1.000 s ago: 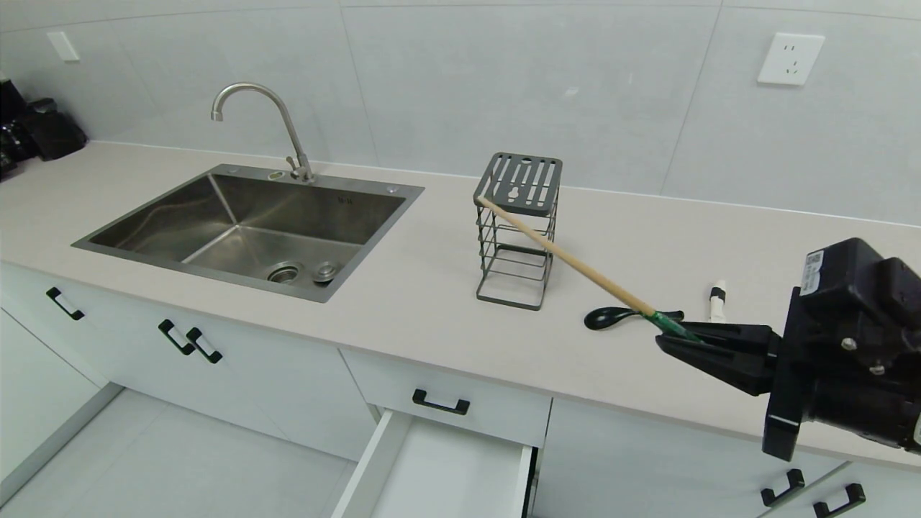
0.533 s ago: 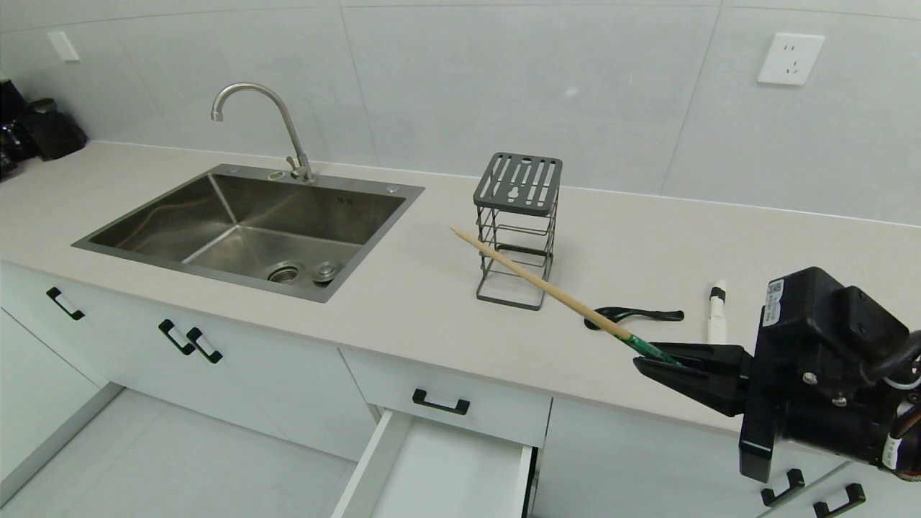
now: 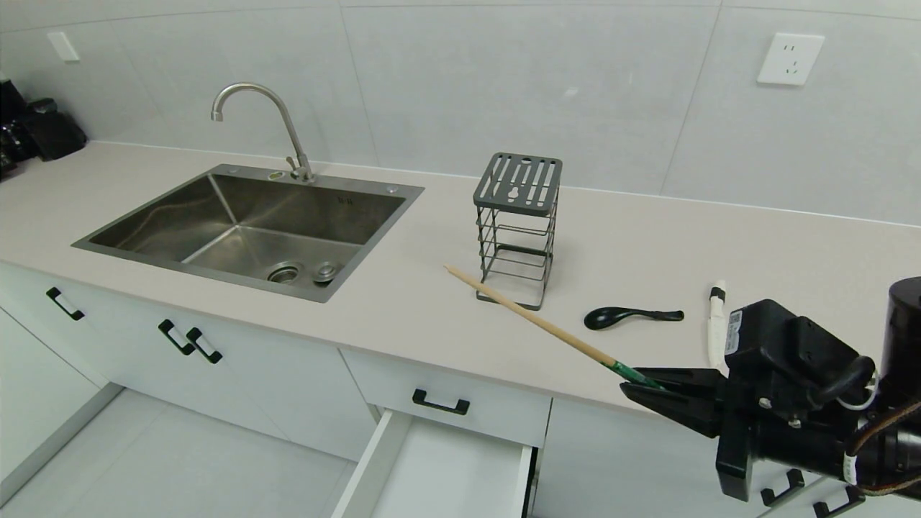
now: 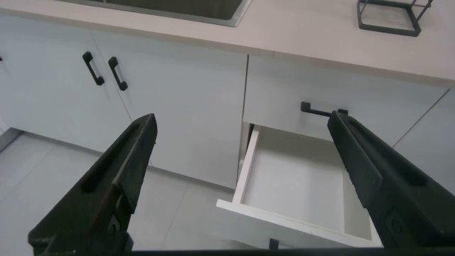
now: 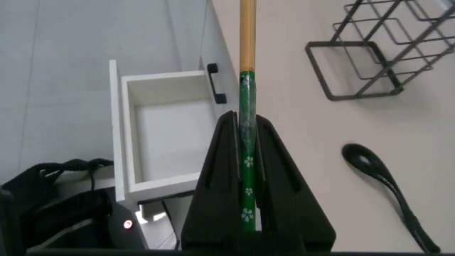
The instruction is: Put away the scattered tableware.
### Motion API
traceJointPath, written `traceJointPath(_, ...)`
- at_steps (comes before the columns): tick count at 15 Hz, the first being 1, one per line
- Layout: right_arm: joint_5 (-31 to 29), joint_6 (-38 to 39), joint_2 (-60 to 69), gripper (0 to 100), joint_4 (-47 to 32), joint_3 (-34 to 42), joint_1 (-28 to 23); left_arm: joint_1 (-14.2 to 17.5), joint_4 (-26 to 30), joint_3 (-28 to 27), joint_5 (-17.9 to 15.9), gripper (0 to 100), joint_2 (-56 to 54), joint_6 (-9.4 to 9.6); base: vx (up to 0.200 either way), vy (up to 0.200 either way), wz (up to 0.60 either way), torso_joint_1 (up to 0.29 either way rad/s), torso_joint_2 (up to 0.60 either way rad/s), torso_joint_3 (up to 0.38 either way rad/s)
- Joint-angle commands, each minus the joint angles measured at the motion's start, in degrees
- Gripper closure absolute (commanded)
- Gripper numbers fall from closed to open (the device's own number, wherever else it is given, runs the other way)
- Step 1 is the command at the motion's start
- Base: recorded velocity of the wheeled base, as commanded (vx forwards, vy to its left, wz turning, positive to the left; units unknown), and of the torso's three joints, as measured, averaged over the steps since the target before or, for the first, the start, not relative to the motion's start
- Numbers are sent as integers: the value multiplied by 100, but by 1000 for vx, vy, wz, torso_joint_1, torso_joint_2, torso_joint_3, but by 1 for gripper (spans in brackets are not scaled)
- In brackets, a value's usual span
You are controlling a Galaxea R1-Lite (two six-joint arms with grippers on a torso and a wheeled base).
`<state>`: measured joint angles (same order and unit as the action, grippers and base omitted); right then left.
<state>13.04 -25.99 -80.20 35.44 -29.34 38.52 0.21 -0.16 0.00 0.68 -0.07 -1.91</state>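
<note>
- The right gripper is at the front edge of the table — its fingers are squeezed tight on the green end of a stick.
- The stick is wooden and long. It slants up and away from the fingers toward the rack, and its bare tip shows just by the rack's foot. I cannot tell if the tip touches the table.
- From the right wrist, the stick runs straight out between the two black fingers.
- The left gripper hangs over the pulled-out drawer — its fingers are spread wide apart and hold nothing.
- The drawer is white and sits under the table's front edge.
- A black spoon lies flat on the table, to the right of the rack.
- A thin white thing with a black tip lies near the spoon's handle.
- The sink and tap are well to the left of the rack.
</note>
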Motion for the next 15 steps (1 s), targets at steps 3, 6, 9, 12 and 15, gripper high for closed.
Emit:
traceJointPath(3, 155, 112, -857, 100, 104, -537, 428, -3, -2, 0, 2, 0, 7, -2, 0, 0, 0, 0, 0, 0)
traceJointPath(6, 533, 446, -1112, 100, 165, -748, 920, -3, -2, 0, 2, 0, 7, -2, 0, 0, 0, 0, 0, 0)
traceJointPath(9, 550, 885, -1182, 100, 183, -581, 1087, -3, -2, 0, 2, 0, 7, -2, 0, 0, 0, 0, 0, 0)
traceJointPath(12, 550, 955, -1112, 100, 156, -573, 1061, 6, -2, 0, 2, 0, 7, -2, 0, 0, 0, 0, 0, 0)
traceJointPath(15, 585, 938, -1103, 100, 174, -546, 1034, 6, -2, 0, 2, 0, 7, -2, 0, 0, 0, 0, 0, 0)
